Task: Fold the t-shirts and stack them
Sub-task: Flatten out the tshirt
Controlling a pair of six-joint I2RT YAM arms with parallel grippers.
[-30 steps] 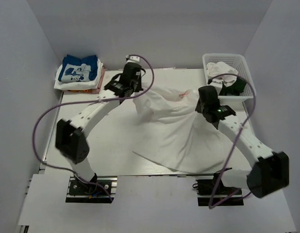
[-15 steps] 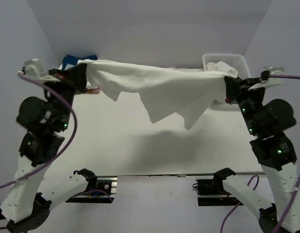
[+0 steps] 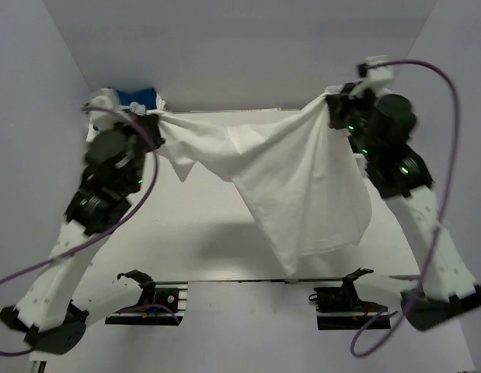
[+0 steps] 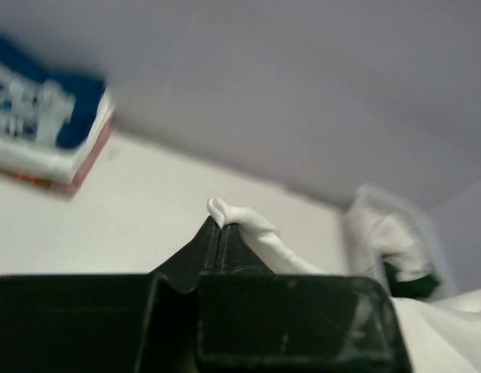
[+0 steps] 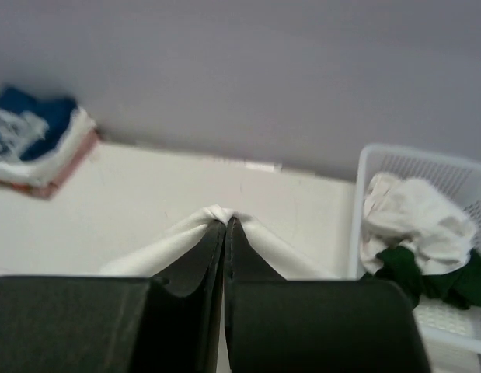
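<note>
- folded stack (image 5: 34, 151) — blue shirt on top — far-left on the table (image 3: 201, 241);
- left gripper (image 3: 157, 119): fingers pinching one corner of the white t-shirt (image 3: 302, 186);
- the shirt hangs spread between both arms, above the table;
- right gripper (image 3: 331, 106): fingers pinching the other corner — basket (image 5: 411, 153) beyond it

A robotics lab test cell is indicated: a white counter (image 3: 201, 241) is boxed in on three sides by bare grey walls (image 3: 248, 47). A left arm (image 3: 61, 256) and a right arm (image 3: 419, 217) are bolted to a metal rail (image 3: 248, 282) at its near edge, with purple cables (image 3: 456, 116) looped from them. Staged props are set out at the far corners, a stack of folded t-shirts (image 5: 34, 148) and a white plastic basket (image 5: 426, 233) of loose clothes.
</note>
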